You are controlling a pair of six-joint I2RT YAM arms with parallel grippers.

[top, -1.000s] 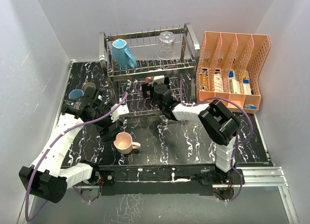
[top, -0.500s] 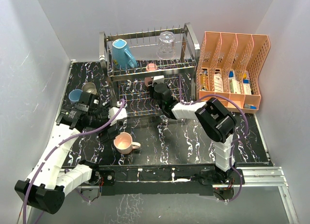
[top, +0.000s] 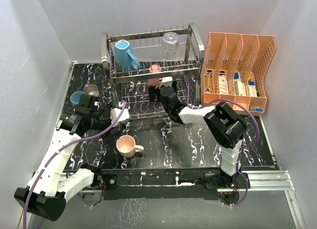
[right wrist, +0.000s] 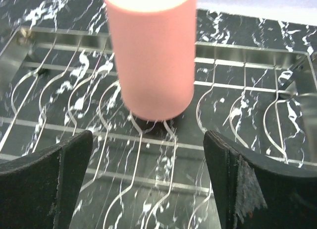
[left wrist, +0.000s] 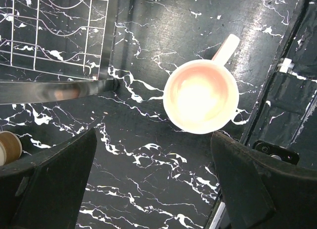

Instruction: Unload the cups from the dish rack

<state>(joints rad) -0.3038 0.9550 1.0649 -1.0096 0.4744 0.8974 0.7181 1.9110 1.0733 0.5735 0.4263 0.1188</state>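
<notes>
Right fingers and left fingers spread, empty, salmon-red tumbler standing vertical on dish rack

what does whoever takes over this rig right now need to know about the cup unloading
Grippers: the left gripper is open and empty, above the pale pink mug. The right gripper is open and empty, reaching into the lower tier of the dish rack, facing the salmon tumbler without gripping it.
Done: the pale pink mug, light blue tumbler and tan cup stand on the table.
Left: the salmon tumbler on the lower tier, plus the teal mug and clear glass tumbler on the upper tier.
</notes>
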